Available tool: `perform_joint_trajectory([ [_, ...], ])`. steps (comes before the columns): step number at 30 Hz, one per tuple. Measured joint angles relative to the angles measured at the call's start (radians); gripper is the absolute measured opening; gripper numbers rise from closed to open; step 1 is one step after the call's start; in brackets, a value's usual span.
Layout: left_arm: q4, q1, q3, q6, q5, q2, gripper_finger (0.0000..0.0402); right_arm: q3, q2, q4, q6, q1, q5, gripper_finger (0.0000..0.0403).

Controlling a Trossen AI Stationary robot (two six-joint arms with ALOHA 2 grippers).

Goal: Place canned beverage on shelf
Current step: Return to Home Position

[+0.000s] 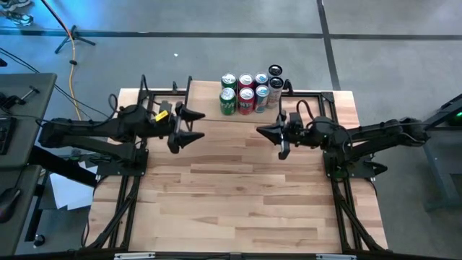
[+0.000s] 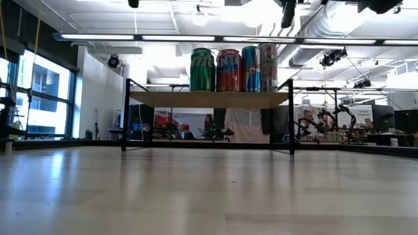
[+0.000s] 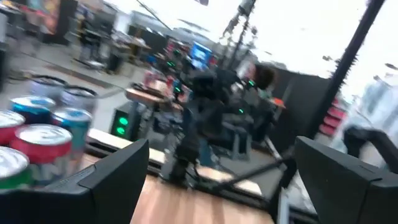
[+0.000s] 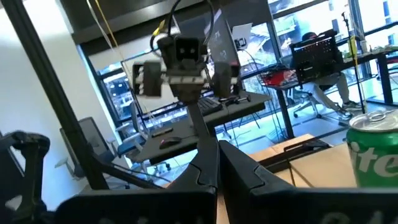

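Left gripper (image 1: 193,125): held above the left side of the table, pointing toward the middle. Its two fingers (image 3: 118,177) stand wide apart with nothing between them.
Right gripper (image 1: 264,131): held above the right side of the table, facing the left one across a bare stretch of wood. Its fingers (image 4: 205,174) are pressed together and grip nothing.
Arms: the two grippers are well apart from each other, and neither touches a can.
Shelf (image 2: 170,98): a light-wood board on thin black legs, standing level at the far edge of the table (image 1: 238,195).
Load on the shelf: eight cans seen from above, in four pairs set side by side, all upright.
Green cans (image 1: 229,100): the pair at the left end, one behind the other.
Red cans (image 1: 246,98): just beside the green pair.
Blue cans (image 1: 261,93): just beside the red pair.
Grey cans (image 1: 275,86): the pair at the right end, with dark tops, set a little farther back than the rest.
Low view: the front row reads green, red, blue, grey — packed close together toward the right end of the board.
Right wrist view: one green can (image 4: 376,149) shows at the edge, with the left arm's wrist opposite.
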Motion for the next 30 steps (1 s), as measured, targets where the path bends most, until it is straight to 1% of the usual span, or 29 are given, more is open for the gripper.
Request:
perform_joint_trajectory([
  [3, -0.002, -0.002, 0.0, 0.004, 0.047, 0.001, 0.0358, 0.0, -0.001, 0.023, 0.003, -0.013, -0.011, 0.0],
  [10, -0.002, -0.001, -0.001, 0.016, 0.049, -0.005, 0.0358, 0.0, -0.001, 0.033, 0.008, -0.026, -0.013, 0.0],
  [20, -0.007, -0.001, 0.0, 0.082, 0.053, -0.099, 0.0358, 0.0, -0.001, 0.033, 0.008, -0.025, -0.014, 0.0],
  [23, -0.049, -0.001, 0.0, 0.108, 0.054, -0.132, 0.0357, 0.0, -0.001, 0.032, 0.008, -0.025, -0.014, 0.0],
  [26, -0.114, -0.001, -0.003, 0.122, 0.054, -0.164, 0.0347, 0.0, -0.001, 0.032, 0.008, -0.025, -0.014, 0.0],
  [28, -0.153, -0.001, -0.005, 0.135, 0.054, -0.185, 0.0333, 0.0, -0.001, 0.032, 0.008, -0.025, -0.014, 0.0],
  [30, -0.137, -0.001, -0.033, 0.147, 0.054, -0.206, 0.0313, 0.0, -0.001, 0.032, 0.008, -0.025, -0.014, 0.0],
])
